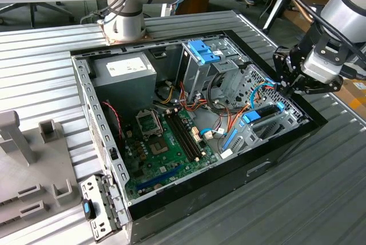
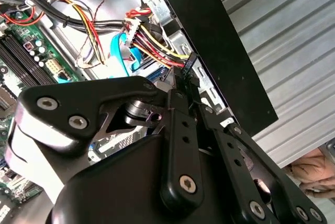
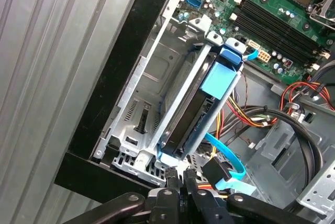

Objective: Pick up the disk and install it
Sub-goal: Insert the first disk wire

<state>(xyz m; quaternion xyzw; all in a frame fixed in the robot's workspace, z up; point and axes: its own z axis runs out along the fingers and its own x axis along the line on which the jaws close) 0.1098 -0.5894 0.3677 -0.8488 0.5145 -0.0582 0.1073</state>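
As the arm leans over the case's rim, gripper: black metal gripper of jointed links (image 3: 180, 182) (image 1: 284, 87), fingers closed on a small black cable connector, tips right by the near end of the disk; I cannot tell whether they touch it.
Disk: flat grey metal hard drive in a bright blue plastic carrier (image 3: 191, 114), standing on edge in the drive bay, parallel to the case wall, a blue tab capping its far end.
Drive bay: silver stamped-steel frame (image 3: 149, 96), set against the case wall, the disk in its slot.
Case wall: flat black panel (image 3: 131, 62), between the drive bay and the table.
Cables: light blue flat data cable (image 3: 226, 156) and a bundle of red, yellow and black wires (image 3: 251, 116), just beside the disk's near end.
Motherboard: green circuit board (image 3: 272, 4) with long black memory slots, beyond the disk.
Cage: upright grey metal cage topped by a blue plastic latch (image 1: 203, 50), deeper in the case in the exterior view.
Power supply: big grey box with a white label (image 1: 123, 70), at the far corner.
Table: ribbed grey metal table (image 1: 40, 62), under the case.
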